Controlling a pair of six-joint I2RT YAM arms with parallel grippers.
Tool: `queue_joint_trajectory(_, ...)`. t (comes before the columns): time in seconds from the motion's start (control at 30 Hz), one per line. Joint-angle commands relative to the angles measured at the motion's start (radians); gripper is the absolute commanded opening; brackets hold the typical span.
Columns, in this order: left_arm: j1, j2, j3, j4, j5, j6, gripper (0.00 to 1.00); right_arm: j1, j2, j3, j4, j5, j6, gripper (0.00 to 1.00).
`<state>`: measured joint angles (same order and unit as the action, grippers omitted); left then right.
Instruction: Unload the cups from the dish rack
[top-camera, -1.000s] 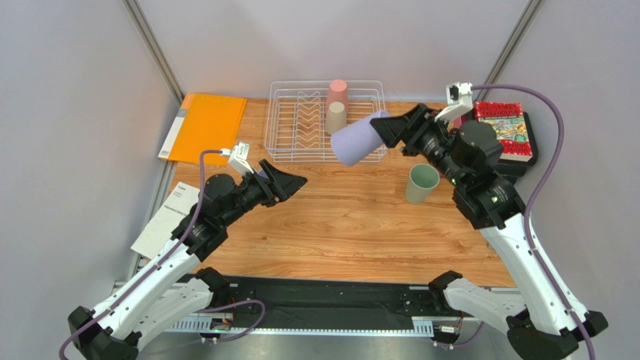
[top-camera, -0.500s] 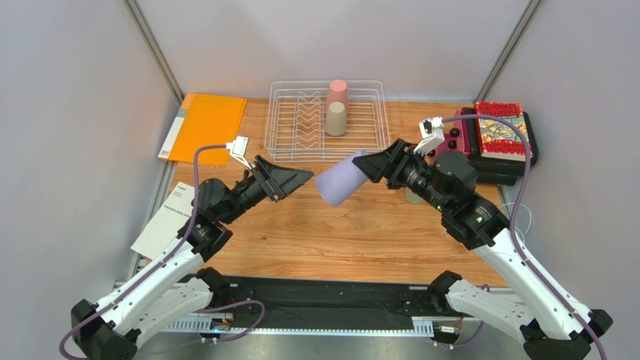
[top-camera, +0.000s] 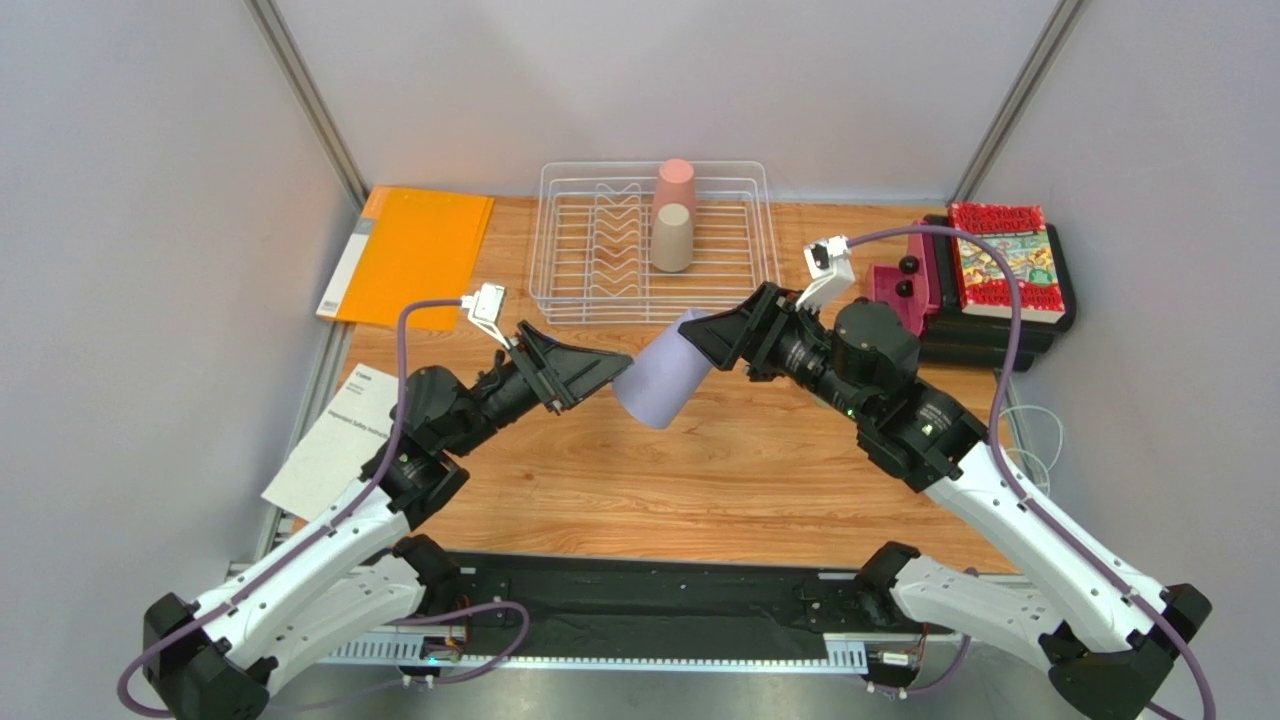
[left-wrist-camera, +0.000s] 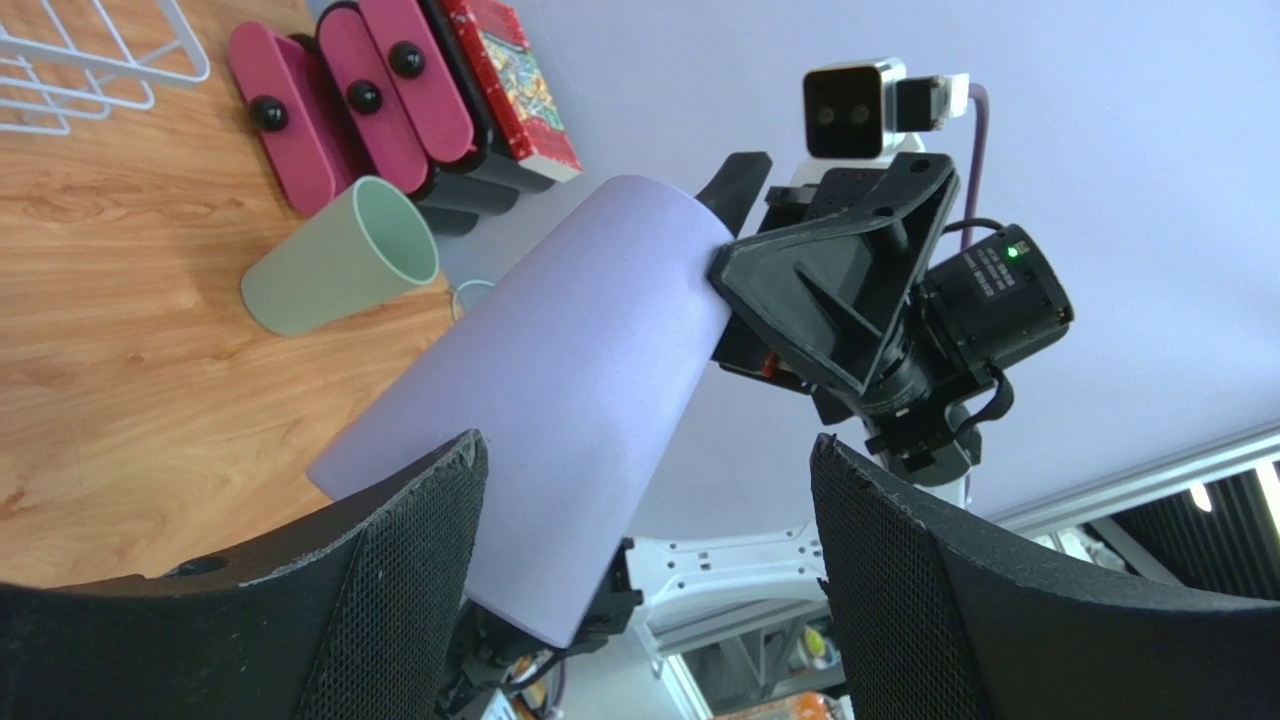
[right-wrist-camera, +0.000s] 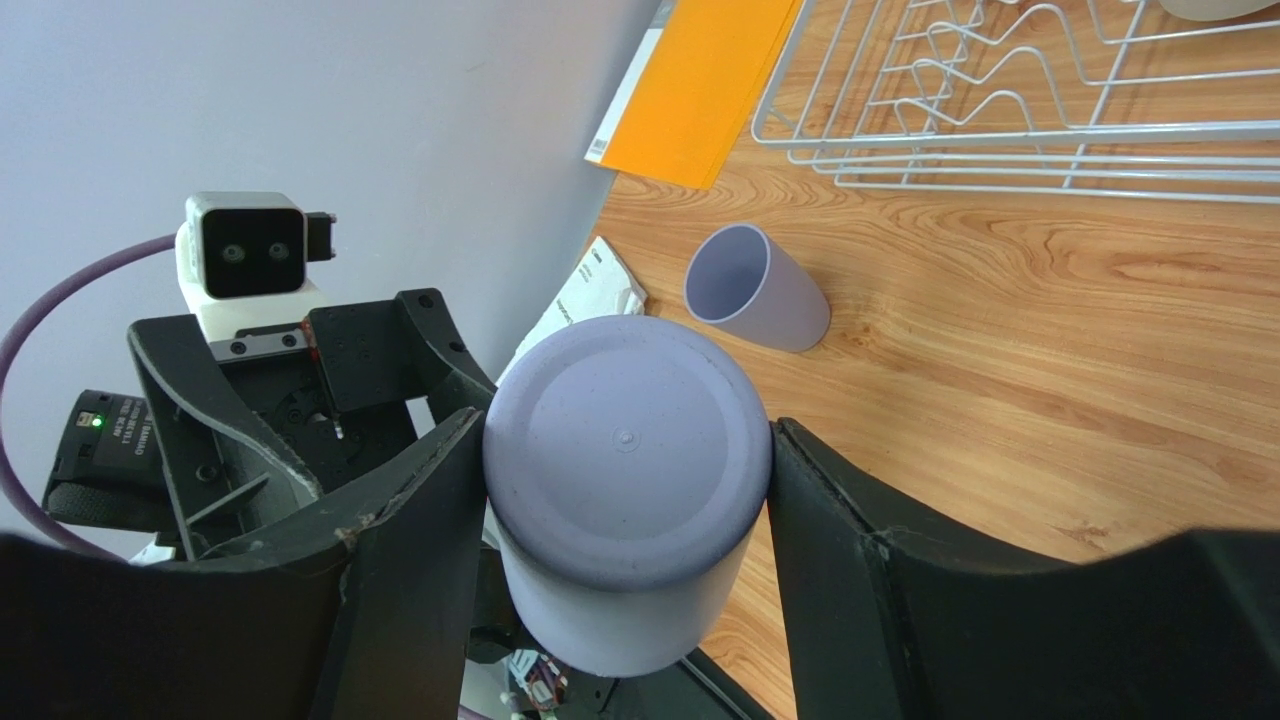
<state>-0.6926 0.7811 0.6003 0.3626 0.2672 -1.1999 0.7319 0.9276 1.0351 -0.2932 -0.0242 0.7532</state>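
My right gripper (top-camera: 703, 342) is shut on a lavender cup (top-camera: 658, 384) and holds it tilted in the air above the table's middle, mouth toward the left arm. In the right wrist view the cup's base (right-wrist-camera: 624, 450) sits between my two fingers. My left gripper (top-camera: 609, 365) is open, and the cup's mouth end (left-wrist-camera: 556, 390) lies just beyond its fingers (left-wrist-camera: 406, 555), close to the left one. The white wire dish rack (top-camera: 571, 248) holds a pink cup (top-camera: 675, 183) and a beige cup (top-camera: 672, 236), both upside down. A second lavender cup (right-wrist-camera: 751, 288) and a sage green cup (left-wrist-camera: 338, 255) are on the table.
An orange folder (top-camera: 413, 252) lies left of the rack and a white paper (top-camera: 334, 438) at the table's left edge. A red book (top-camera: 1004, 255) and magenta pieces (top-camera: 902, 285) sit on a black box at the right.
My right arm has carried the lavender cup left and nearer, away from the rack, toward the left gripper. My left gripper has risen a little, its open fingers now close to the cup's mouth end.
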Motion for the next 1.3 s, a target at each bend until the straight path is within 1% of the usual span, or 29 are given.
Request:
queue_joint_trajectory(0.0, -0.005, -0.077, 0.028, -0.069, -0.048, 0.051, 0.84, 0.006, -0.010, 0.062, 0.059, 0.023, -0.026, 0.00)
queue_joint_trajectory(0.07, -0.005, -0.086, 0.049, -0.100, -0.057, 0.085, 0.84, 0.006, -0.016, 0.074, 0.046, 0.069, -0.043, 0.00)
queue_joint_trajectory(0.17, -0.005, -0.082, 0.073, -0.125, -0.049, 0.097, 0.84, 0.006, -0.024, 0.095, 0.032, 0.084, -0.060, 0.00)
queue_joint_trajectory(0.3, -0.005, -0.069, 0.072, -0.111, -0.036, 0.088, 0.84, 0.006, -0.015, 0.117, 0.026, 0.078, -0.063, 0.00)
queue_joint_trajectory(0.47, -0.005, -0.022, 0.050, -0.048, 0.010, 0.046, 0.84, 0.008, -0.003, 0.094, 0.072, 0.057, -0.042, 0.00)
queue_joint_trajectory(0.6, -0.007, 0.021, 0.039, 0.035, 0.040, 0.008, 0.84, 0.017, 0.022, 0.091, 0.095, 0.038, -0.034, 0.00)
queue_joint_trajectory(0.7, -0.007, 0.064, 0.061, 0.078, 0.069, -0.001, 0.83, 0.035, 0.036, 0.072, 0.129, 0.040, -0.026, 0.00)
queue_joint_trajectory(0.77, -0.007, 0.093, 0.082, 0.100, 0.089, -0.001, 0.81, 0.046, 0.046, 0.066, 0.141, 0.040, -0.022, 0.00)
queue_joint_trajectory(0.83, -0.007, 0.106, 0.087, 0.122, 0.099, -0.001, 0.72, 0.058, 0.050, 0.053, 0.152, 0.040, -0.018, 0.00)
queue_joint_trajectory(0.87, -0.007, 0.110, 0.088, 0.131, 0.101, 0.000, 0.60, 0.061, 0.048, 0.046, 0.151, 0.038, -0.017, 0.00)
queue_joint_trajectory(0.93, -0.007, 0.110, 0.087, 0.134, 0.096, 0.003, 0.52, 0.066, 0.042, 0.031, 0.154, 0.038, -0.015, 0.00)
queue_joint_trajectory(1.03, -0.007, 0.112, 0.076, 0.136, 0.092, 0.000, 0.29, 0.067, 0.027, 0.010, 0.154, 0.040, -0.015, 0.00)
queue_joint_trajectory(1.07, -0.007, 0.113, 0.070, 0.141, 0.090, -0.001, 0.11, 0.069, 0.024, 0.005, 0.154, 0.038, -0.015, 0.00)
queue_joint_trajectory(1.1, -0.007, 0.115, 0.067, 0.142, 0.089, -0.003, 0.00, 0.067, 0.019, 0.002, 0.154, 0.040, -0.015, 0.00)
queue_joint_trajectory(1.2, -0.007, 0.112, 0.058, 0.147, 0.081, -0.007, 0.00, 0.069, 0.010, -0.004, 0.154, 0.040, -0.023, 0.00)
queue_joint_trajectory(1.27, -0.007, 0.099, 0.053, 0.150, 0.072, -0.001, 0.00, 0.067, 0.004, -0.004, 0.151, 0.008, -0.026, 0.00)
